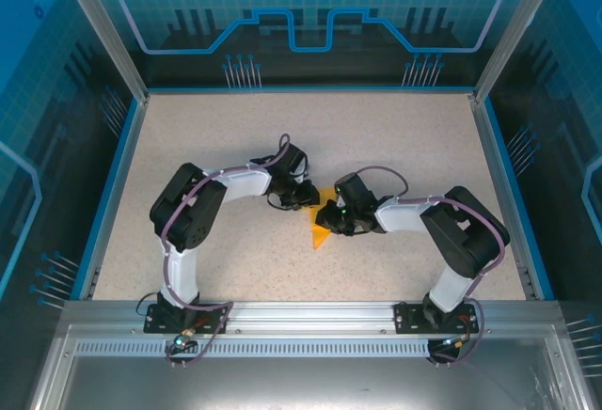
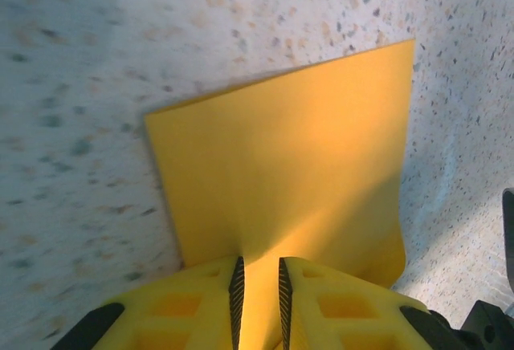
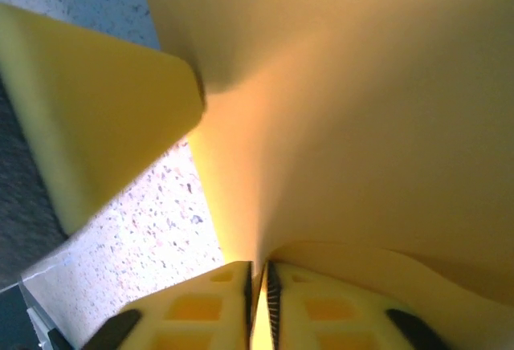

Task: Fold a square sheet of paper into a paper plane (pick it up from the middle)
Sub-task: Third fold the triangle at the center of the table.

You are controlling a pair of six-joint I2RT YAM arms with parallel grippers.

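The square sheet of paper [image 2: 289, 173] was thin, smooth, matt orange-yellow paper. The table [image 1: 404, 137] had a speckled, stone-like matt top. The left gripper [image 2: 259, 290] had matt yellow plastic fingers [image 2: 337, 306] with ribbed black pads [image 2: 237, 294], and the left arm [image 1: 188, 212] wore smooth black and white plastic shells.

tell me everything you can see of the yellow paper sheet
The square sheet of paper is thin, plain orange-yellow and unmarked. It sits mid-table between the two arms, bowed rather than flat, and seems partly raised off the speckled table. In the top view one corner points toward the near edge. The left gripper has one edge between its part-open fingers and the right gripper has another, and a soft bend runs away from each gripper.
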